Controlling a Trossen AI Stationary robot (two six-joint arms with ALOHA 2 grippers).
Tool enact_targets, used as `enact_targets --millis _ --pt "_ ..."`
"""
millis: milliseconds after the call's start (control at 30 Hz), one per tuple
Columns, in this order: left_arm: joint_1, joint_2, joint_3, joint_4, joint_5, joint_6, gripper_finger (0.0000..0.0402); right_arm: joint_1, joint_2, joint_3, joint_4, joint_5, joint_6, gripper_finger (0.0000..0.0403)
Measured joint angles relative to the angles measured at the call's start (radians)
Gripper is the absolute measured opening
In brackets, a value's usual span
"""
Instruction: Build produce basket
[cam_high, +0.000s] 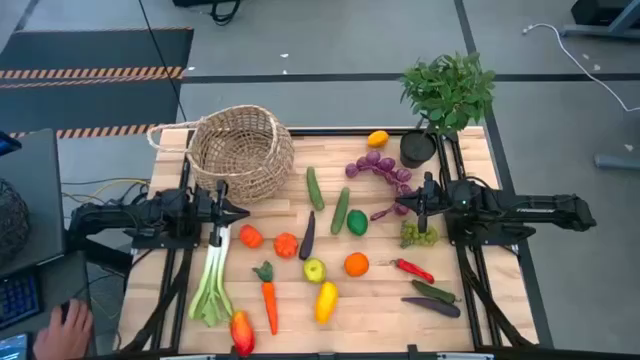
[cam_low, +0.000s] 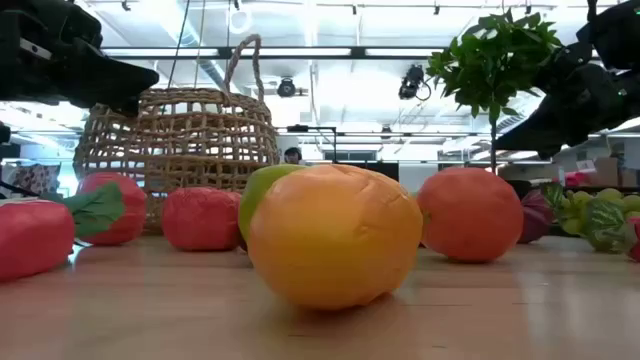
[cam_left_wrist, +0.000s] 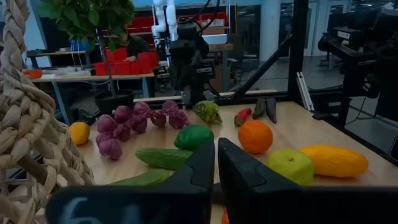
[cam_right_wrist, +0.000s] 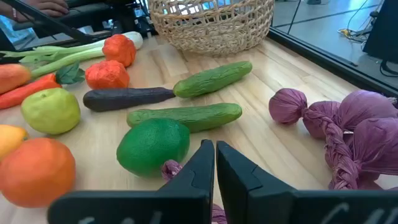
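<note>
Wicker basket (cam_high: 241, 152), far left of the table (cam_high: 380, 310). Produce spread across the middle: leek (cam_high: 212, 277), carrot (cam_high: 268, 300), two cucumbers (cam_high: 327, 198), orange (cam_high: 357, 264), red onions (cam_high: 380, 168). Potted plant (cam_high: 445, 100) at far right corner. Left gripper (cam_high: 242, 211) beside basket; right gripper (cam_high: 402, 206) near onions; both closed.

Your left arm lies stretched in from the left side of the table, low and roughly level, pointing toward the middle, and your left gripper (cam_high: 240, 211) sits at its tip with the two dark fingers (cam_left_wrist: 205, 168) drawn together, nothing between them. Your right arm mirrors it from the opposite side, extended level toward the centre, and your right gripper (cam_high: 400, 207) is likewise pinched closed, its fingers (cam_right_wrist: 202, 163) meeting at a narrow seam and holding nothing. The two fingertips point at each other across the middle, well apart, and both wrists ride above the tabletop.
</note>
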Motion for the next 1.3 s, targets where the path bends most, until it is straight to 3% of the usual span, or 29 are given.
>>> enact_targets --millis 1300 --pt "0.0 0.0 0.0 0.0 0.0 0.0 0.0035 0.0 0.0 0.0 0.0 0.0 0.0 0.0024"
